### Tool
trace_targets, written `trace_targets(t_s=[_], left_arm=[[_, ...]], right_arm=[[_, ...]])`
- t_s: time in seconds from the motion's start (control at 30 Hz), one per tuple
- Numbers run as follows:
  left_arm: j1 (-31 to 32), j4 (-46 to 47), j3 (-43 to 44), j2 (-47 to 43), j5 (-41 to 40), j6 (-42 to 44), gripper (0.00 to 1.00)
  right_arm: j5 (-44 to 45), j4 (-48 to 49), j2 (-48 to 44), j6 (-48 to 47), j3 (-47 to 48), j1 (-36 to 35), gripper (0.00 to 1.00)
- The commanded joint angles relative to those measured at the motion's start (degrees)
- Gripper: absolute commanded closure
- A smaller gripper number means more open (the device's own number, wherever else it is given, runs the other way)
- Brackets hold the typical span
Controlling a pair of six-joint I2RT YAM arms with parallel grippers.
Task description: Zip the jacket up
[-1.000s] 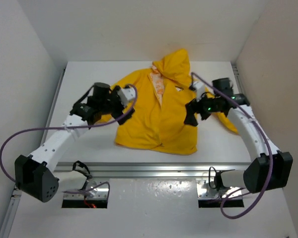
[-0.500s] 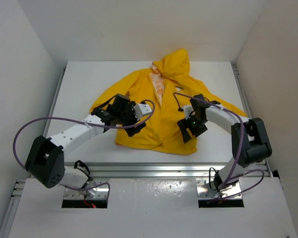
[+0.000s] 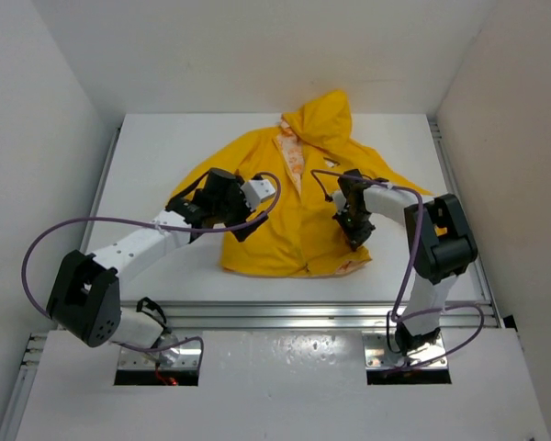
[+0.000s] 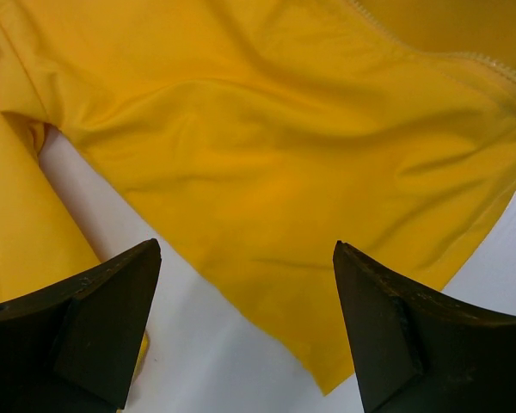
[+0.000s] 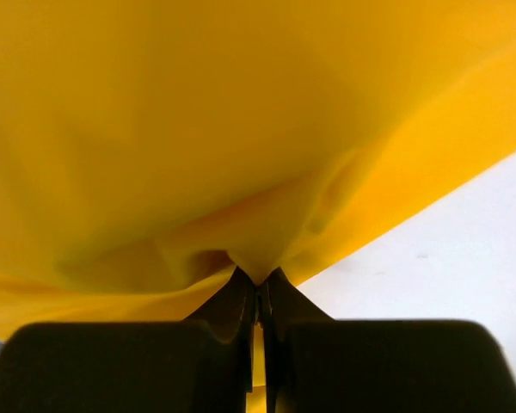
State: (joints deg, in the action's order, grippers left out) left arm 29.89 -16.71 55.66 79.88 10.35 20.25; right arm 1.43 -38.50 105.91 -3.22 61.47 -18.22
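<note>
On the white table (image 3: 147, 156) the right pincer (image 5: 258, 288) nips the jacket (image 3: 303, 216) near its hem while the left pincer (image 4: 245, 249) gapes wide; next, probably, joining the zipper (image 4: 430, 53).

No text, label, brand, number or sign can be read in any view, neither on the jacket (image 3: 294, 230) nor on the table (image 3: 156, 156).

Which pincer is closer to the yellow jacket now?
Right. The right pincer is shut on a fold of the jacket; the left pincer is open above its hem.
</note>
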Motion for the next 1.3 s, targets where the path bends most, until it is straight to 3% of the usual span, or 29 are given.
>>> trace_targets(t_s=[0.0, 0.27, 0.63, 1.1, 1.2, 1.23, 1.27], left_arm=[[-0.45, 2.3, -0.19, 0.1, 0.72, -0.31, 0.13], [-0.45, 2.3, -0.82, 4.4, 6.88, 9.19, 0.11], [5.7, 1.77, 9.2, 18.2, 14.15, 11.57, 0.1], [13.08, 3.7, 11.67, 24.27, 21.91, 9.28, 0.1], [13.62, 4.84, 11.67, 25.59, 19.97, 8.76, 0.23], [13.62, 5.63, 11.67, 25.59, 19.28, 8.06, 0.41], [14.14, 5.64, 12.36, 26.29, 17.62, 8.05, 0.52]], right_arm=[[5.33, 2.03, 2.11, -1.34, 4.08, 4.15, 1.0], [-1.07, -1.13, -1.93, -6.62, 8.93, 13.64, 1.0], [-11.88, -7.11, -1.67, -0.04, 8.75, 11.54, 1.0], [-13.38, -9.22, 0.27, 2.17, 11.39, 12.06, 1.0], [-13.82, -9.66, 0.26, 2.26, 11.39, 13.03, 1.0], [-13.91, -9.66, 0.18, 2.34, 11.48, 13.38, 1.0], [-14.43, -9.75, 0.0, 2.52, 11.3, 13.47, 1.0]])
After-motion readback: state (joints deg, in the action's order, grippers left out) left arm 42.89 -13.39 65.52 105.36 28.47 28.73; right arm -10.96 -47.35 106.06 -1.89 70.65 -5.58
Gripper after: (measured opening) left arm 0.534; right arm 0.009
